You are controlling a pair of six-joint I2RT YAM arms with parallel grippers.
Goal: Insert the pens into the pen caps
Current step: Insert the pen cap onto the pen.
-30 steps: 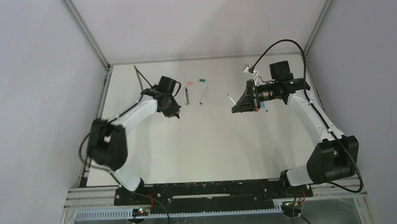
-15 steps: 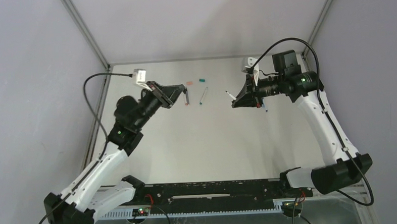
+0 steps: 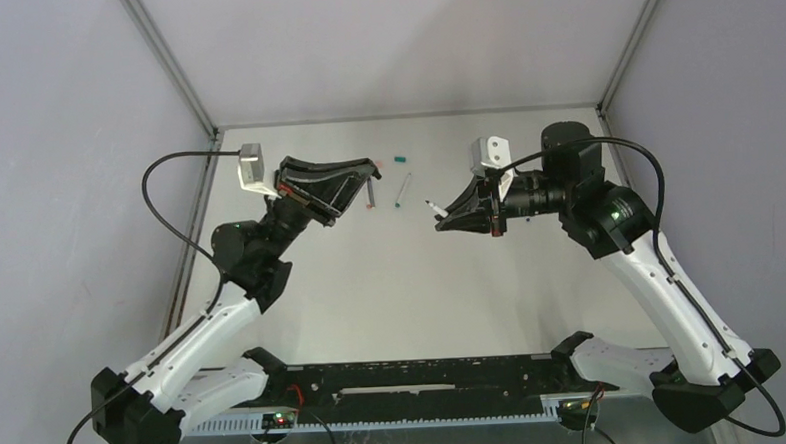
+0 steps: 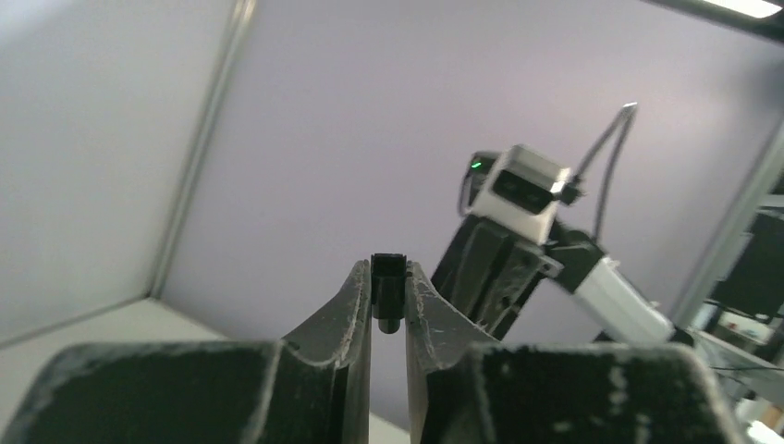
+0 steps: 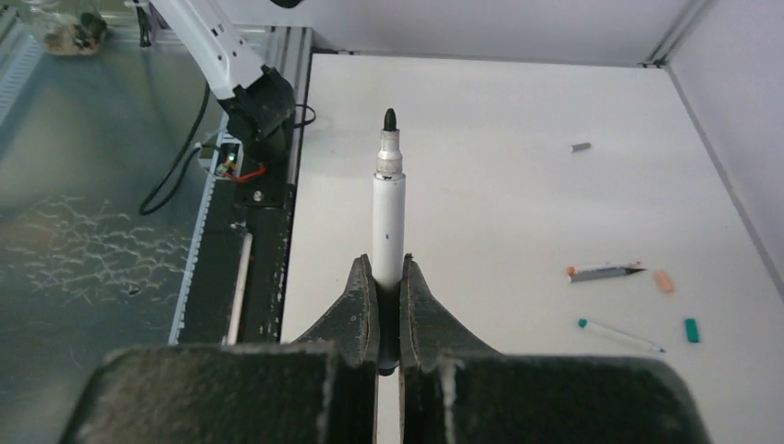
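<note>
**Layout.** The left end effector [image 3: 371, 171] and right end effector [image 5: 388, 277] face each other above the far half of the worktop [image 3: 393, 302]. The held cap [image 4: 388, 277] sits between the left fingertips. The held pen [image 5: 388, 208] sits between the right ones, projecting toward the left arm. Between them on the worktop lie the left loose pen [image 3: 371, 193] and right loose pen [image 3: 404, 188], side by side. Just behind these are the left loose cap [image 5: 663, 281] and right loose cap [image 3: 400, 158]. A lone cap [image 5: 581, 146] lies well apart.

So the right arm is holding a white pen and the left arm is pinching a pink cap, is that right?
Not quite. The left gripper pinches a black cap, not a pink one, as the left wrist view shows. The right gripper does hold the white pen.
</note>
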